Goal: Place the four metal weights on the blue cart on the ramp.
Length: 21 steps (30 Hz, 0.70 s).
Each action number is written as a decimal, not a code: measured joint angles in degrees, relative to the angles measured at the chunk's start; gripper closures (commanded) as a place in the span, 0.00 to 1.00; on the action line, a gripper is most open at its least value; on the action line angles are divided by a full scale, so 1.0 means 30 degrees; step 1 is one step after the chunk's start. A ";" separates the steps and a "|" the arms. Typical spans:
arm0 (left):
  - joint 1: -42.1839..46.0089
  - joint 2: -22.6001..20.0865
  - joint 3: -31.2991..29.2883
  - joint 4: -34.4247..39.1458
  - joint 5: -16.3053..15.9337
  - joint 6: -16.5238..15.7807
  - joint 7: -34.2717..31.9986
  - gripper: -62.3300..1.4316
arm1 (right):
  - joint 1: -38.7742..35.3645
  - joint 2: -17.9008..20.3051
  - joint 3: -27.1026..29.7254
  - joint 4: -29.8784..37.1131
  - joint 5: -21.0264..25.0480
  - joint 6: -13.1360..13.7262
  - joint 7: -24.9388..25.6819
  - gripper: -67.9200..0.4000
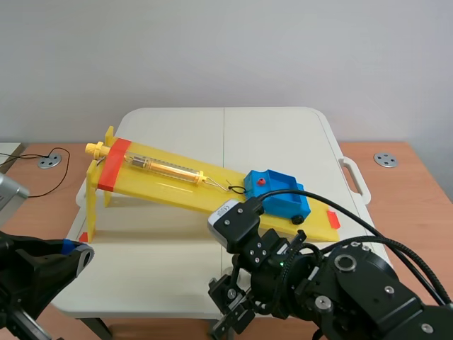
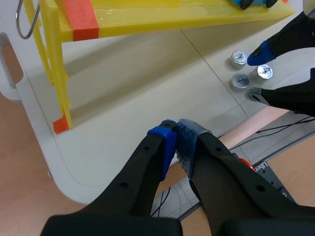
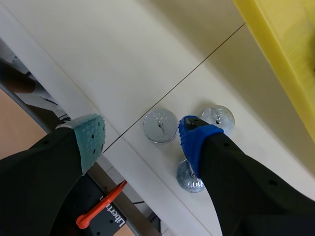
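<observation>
Scene view: ramp (image 1: 177, 190) on white table (image 1: 269, 134), pale wall (image 1: 226, 49).

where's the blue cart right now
In the scene view the blue cart sits at the lower end of the yellow ramp, right of centre, downhill of the spring scale.

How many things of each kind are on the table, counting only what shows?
metal weights: 3 (a fourth is not visible)
blue cart: 1
yellow ramp: 1
spring scale on the ramp: 1
Total: 6
</observation>
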 measured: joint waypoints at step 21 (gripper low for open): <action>0.0000 -0.0007 0.0000 0.0000 0.0000 0.0000 0.0000 0.93 | 0.0627 -0.0627 -0.0197 -0.2186 -0.0670 -0.0146 0.1253 0.61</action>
